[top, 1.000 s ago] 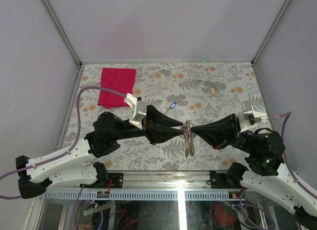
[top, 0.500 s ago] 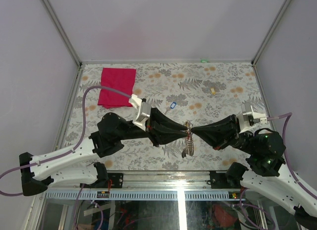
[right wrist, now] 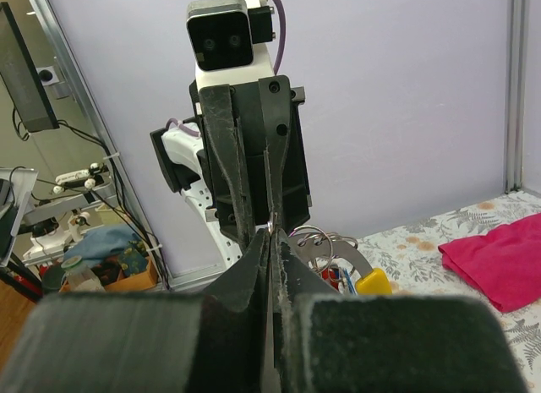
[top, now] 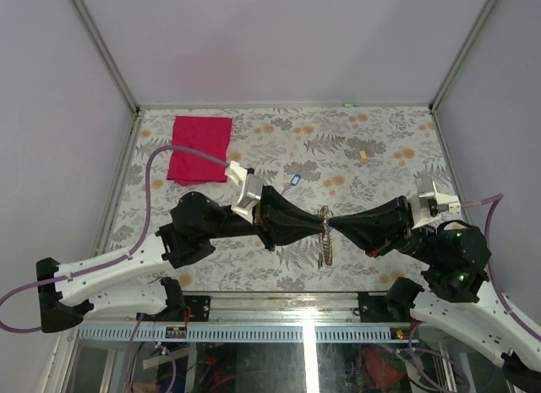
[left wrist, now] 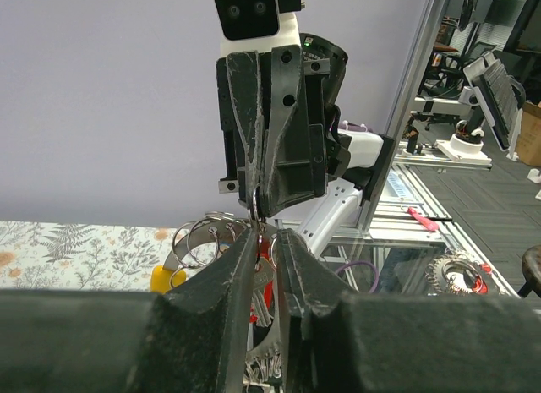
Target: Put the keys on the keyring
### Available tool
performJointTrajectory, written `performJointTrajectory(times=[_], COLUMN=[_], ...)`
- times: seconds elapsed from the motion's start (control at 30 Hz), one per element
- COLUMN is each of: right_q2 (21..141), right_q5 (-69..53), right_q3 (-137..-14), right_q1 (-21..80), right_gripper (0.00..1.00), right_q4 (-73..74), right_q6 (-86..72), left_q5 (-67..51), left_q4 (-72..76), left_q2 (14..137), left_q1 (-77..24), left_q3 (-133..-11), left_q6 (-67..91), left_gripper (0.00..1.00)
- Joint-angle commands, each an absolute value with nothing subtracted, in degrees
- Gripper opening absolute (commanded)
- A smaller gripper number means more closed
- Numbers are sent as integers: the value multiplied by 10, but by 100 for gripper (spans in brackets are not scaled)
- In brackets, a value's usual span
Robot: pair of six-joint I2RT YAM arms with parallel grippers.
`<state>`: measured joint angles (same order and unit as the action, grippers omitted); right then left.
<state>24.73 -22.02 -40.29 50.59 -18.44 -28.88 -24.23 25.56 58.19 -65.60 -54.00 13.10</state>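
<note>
Left gripper (top: 316, 226) moved more to the right, narrowed around keys (top: 324, 253), grip not clear; right gripper (top: 332, 222) clenches keyring (top: 322, 215).

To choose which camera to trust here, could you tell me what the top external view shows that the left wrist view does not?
Only the top external: the red cloth, a blue-tagged key and a tan block lying on the table. Only the left wrist: a yellow tag beside the keyring. Both: left pincer and right pincer meeting tip to tip at the keyring.
</note>
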Motion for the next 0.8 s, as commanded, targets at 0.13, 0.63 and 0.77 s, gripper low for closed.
performJointTrajectory(times=[0.13,0.63,0.77], right_q2=[248,247,237], right_q5=[-219,-222,-211], right_q3=[-425,-422,-420], right_q1=[506,505,505], right_gripper=[0,0,0], right_q4=[-206,-203,-204], right_q6=[-279,-267,-264], left_q5=[-244,-223,-216], left_q4=[293,293,300], left_q2=[590,585,577], left_q1=[-663,-664,-664], left_q3=[-563,-556,-548], left_q6=[132,131,131], left_gripper=[15,22,21])
